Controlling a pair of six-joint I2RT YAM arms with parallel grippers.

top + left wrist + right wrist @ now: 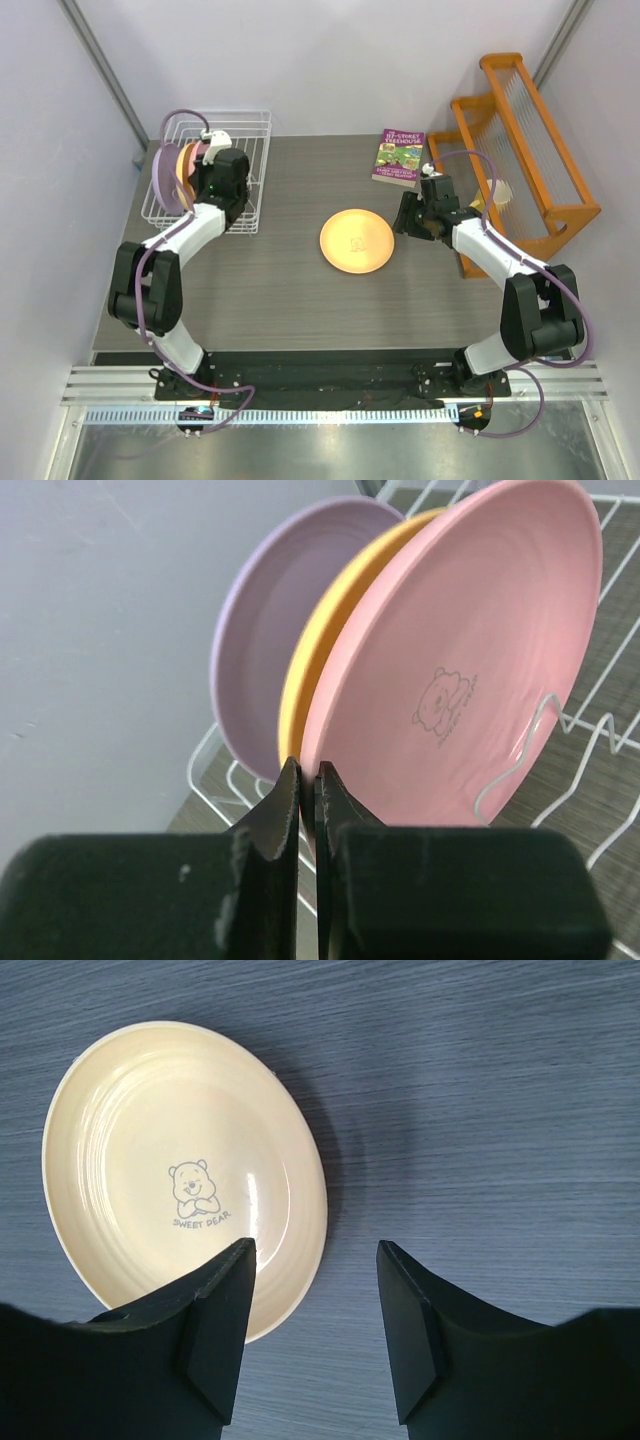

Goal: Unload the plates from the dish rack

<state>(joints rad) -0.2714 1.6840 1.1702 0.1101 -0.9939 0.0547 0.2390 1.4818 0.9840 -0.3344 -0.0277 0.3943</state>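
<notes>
The right gripper [315,1250] hangs with fingers apart just above the surface [300,290], beside one orange-yellow plate [180,1170] lying flat mid-surface; the right wrist view shows its bear print. Farther left, three plates stand on edge in the white wire dish rack [250,120]: pink [470,650], orange-yellow [318,660], lilac [260,630], making four plates. The left gripper [308,770] has fingers nearly together at the pink rim; it pinches the rim.
</notes>
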